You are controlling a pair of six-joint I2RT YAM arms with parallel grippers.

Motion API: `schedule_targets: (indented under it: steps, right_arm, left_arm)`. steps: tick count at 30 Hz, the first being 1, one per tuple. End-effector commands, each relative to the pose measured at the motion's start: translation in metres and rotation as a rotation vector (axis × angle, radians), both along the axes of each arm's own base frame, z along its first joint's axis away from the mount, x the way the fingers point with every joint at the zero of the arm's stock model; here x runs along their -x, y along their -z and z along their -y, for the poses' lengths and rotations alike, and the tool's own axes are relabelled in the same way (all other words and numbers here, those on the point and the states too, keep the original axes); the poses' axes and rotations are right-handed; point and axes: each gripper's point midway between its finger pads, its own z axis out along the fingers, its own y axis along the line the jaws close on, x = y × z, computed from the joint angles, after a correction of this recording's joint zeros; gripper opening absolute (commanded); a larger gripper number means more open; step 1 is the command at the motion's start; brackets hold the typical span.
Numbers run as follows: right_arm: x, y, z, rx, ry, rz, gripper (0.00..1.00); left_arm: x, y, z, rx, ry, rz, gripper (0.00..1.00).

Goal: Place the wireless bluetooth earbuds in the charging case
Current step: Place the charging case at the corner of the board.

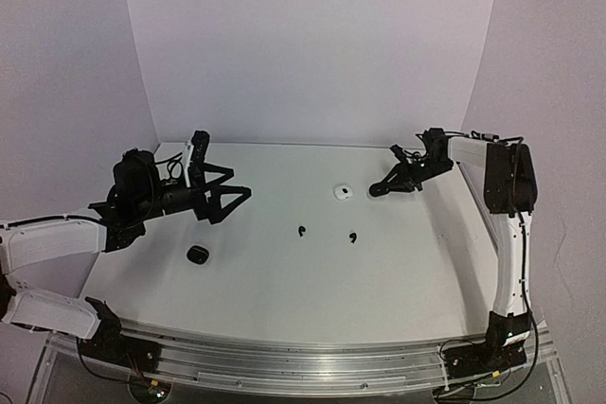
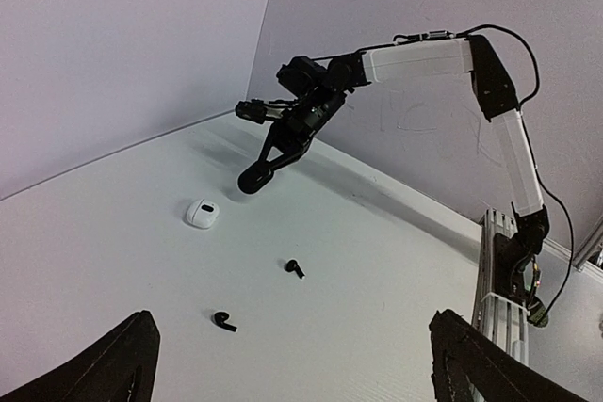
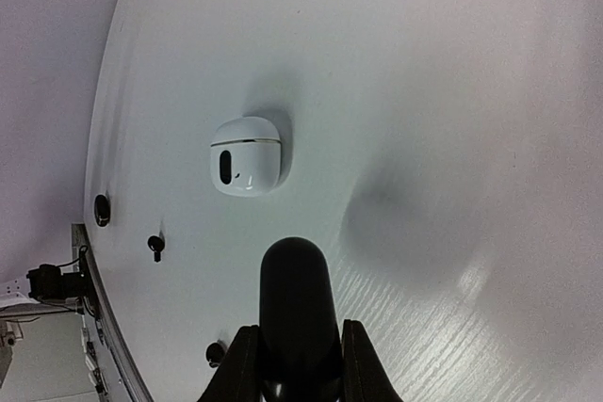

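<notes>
Two black earbuds (image 1: 301,231) (image 1: 353,237) lie loose mid-table, also seen in the left wrist view as one earbud (image 2: 295,268) and another earbud (image 2: 223,321). A white charging case (image 1: 344,193) with a dark oval mark lies behind them. My right gripper (image 1: 386,186) is shut on a black pebble-shaped case (image 3: 297,303), held just above the table beside the white case (image 3: 245,155). My left gripper (image 1: 232,203) hangs open and empty at the left, its fingers (image 2: 113,364) wide apart, well short of the earbuds.
Another black case (image 1: 197,254) lies on the table near the left arm, below its gripper. White walls close the table at the back and sides. An aluminium rail (image 1: 303,357) runs along the near edge.
</notes>
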Motion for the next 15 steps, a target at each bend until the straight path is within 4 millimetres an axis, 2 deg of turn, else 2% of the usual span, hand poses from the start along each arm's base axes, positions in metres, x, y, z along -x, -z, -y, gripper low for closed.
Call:
schedule_targets:
  steps: [1,9,15]
  right_arm:
    - [-0.01,-0.008,-0.01,-0.056,-0.035,0.021,0.0]
    - [-0.029,0.012,-0.011,-0.087,-0.013,-0.014,0.0]
    - [-0.035,0.024,0.001,-0.08,0.017,-0.035,0.0]
  left_arm:
    - [-0.003,-0.021,0.005,0.026,0.024,0.057,0.99]
    - [-0.003,-0.022,0.007,0.04,0.03,0.06,0.99]
    - [-0.002,-0.021,0.005,0.037,0.028,0.056,0.99]
